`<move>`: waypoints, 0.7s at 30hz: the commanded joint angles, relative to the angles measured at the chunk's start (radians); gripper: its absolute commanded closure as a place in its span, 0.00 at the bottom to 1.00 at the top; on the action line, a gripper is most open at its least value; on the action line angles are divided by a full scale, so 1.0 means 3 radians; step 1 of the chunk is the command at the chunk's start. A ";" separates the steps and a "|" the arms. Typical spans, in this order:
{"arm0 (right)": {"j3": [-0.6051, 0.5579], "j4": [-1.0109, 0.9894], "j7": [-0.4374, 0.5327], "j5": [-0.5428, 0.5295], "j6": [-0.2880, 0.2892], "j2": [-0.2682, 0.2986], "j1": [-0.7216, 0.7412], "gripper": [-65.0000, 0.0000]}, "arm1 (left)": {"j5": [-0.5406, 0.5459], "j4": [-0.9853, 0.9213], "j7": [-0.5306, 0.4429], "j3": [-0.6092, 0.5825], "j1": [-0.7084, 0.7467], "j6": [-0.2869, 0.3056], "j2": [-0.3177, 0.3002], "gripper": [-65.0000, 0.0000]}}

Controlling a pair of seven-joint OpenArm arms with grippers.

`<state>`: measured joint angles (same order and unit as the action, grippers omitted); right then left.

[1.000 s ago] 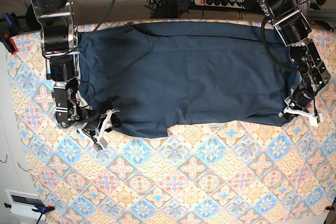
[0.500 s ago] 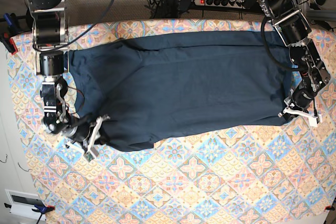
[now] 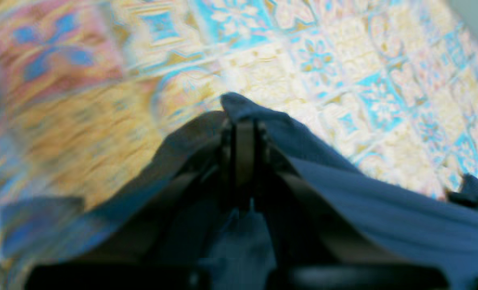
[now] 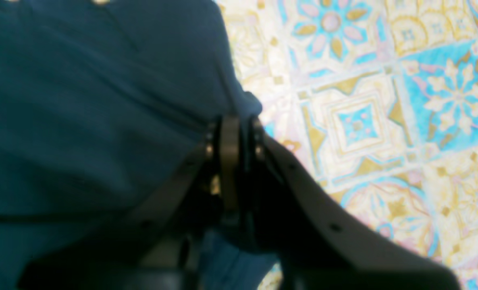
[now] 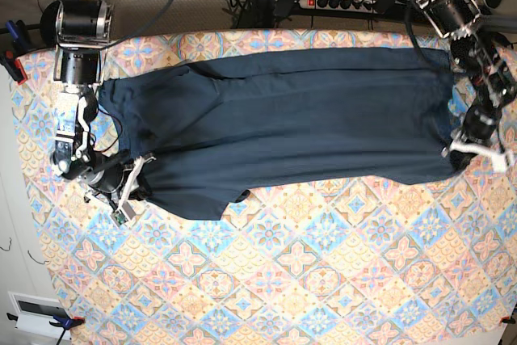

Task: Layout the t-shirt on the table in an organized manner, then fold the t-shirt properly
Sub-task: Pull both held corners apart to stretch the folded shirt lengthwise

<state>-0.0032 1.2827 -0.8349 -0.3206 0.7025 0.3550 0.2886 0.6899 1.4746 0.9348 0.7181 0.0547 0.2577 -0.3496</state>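
My left pincer (image 5: 455, 151) and right pincer (image 5: 136, 186) each pinch a near corner of the t-shirt (image 5: 283, 119), stretched flat across the far half of the tabletop (image 5: 323, 280). Layout looks nearly done; all folding is left.

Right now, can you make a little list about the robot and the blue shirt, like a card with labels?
shirt: t-shirt, dark navy, stretched wide between the two arms
where: on the table with pastel tile pattern
left gripper: shut on a shirt edge
right gripper: shut on the opposite shirt edge
folded: not yet
wrinkles: some creases near the right gripper
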 commanded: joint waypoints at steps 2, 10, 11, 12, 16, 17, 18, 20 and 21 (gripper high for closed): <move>0.0039 0.0176 0.0054 -0.0018 -0.0015 0.0062 0.0007 1.00 | 0.0137 0.0135 -0.0111 0.0043 0.0066 -0.0007 -0.0095 1.00; 0.0279 0.0795 -0.0268 -0.0018 -0.0015 0.0062 -0.0448 1.00 | 0.0311 0.0319 -0.0132 0.0043 0.0521 -0.0007 -0.0095 1.00; 0.0315 0.0852 -0.0309 -0.0018 -0.0015 0.0062 -0.0494 1.00 | 0.0322 0.0319 -0.0132 0.0043 0.0546 -0.0007 -0.0090 1.00; 0.0336 0.0908 -0.0350 -0.0018 -0.0015 0.0062 -0.0550 1.00 | 0.0332 0.0319 -0.0127 0.0043 0.0567 -0.0007 -0.0090 1.00; 0.0407 0.1138 -0.0391 -0.0018 -0.0015 0.0062 -0.0806 1.00 | 0.0332 0.0330 -0.0116 0.0043 0.0684 -0.0007 -0.0085 1.00; 0.0407 0.1169 -0.0391 -0.0018 -0.0015 0.0067 -0.0852 1.00 | 0.0332 0.0330 -0.0116 0.0043 0.0710 -0.0007 -0.0085 1.00; 0.0407 0.1205 -0.0391 -0.0018 -0.0015 0.0072 -0.0893 1.00 | 0.0337 0.0335 -0.0116 0.0048 0.0736 -0.0007 -0.0085 1.00; 0.0443 0.1271 -0.0391 -0.0023 -0.0015 0.0134 -0.0959 1.00 | 0.0337 0.0340 -0.0127 0.0054 0.0771 -0.0007 -0.0085 1.00; 0.0453 0.1297 -0.0391 -0.0028 -0.0015 0.0159 -0.0980 1.00 | 0.0342 0.0381 -0.0132 0.0084 0.0807 -0.0007 -0.0085 1.00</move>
<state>0.1162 1.6478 -0.9661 -0.3298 0.7063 0.3759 -0.0288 0.7788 1.5623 0.9291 0.7296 0.3008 0.2550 -0.3485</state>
